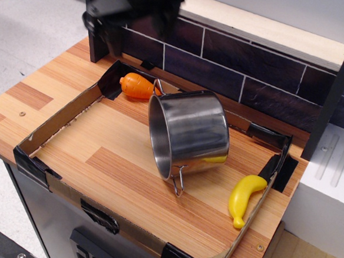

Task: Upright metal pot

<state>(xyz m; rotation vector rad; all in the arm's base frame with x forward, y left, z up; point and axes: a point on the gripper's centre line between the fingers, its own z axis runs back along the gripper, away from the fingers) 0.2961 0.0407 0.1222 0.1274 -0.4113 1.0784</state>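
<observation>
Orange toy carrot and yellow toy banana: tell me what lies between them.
The shiny steel pot, lying on its side, fills the stretch between carrot and banana in the only view.

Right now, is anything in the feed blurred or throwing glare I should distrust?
In the observation.image view, the gripper at top left is a dark motion-blurred smear, so its jaws are unreadable; the metal pot is sharp but mirror-bright, with a yellow reflection low on its side from the banana; the carrot is crisp.
</observation>
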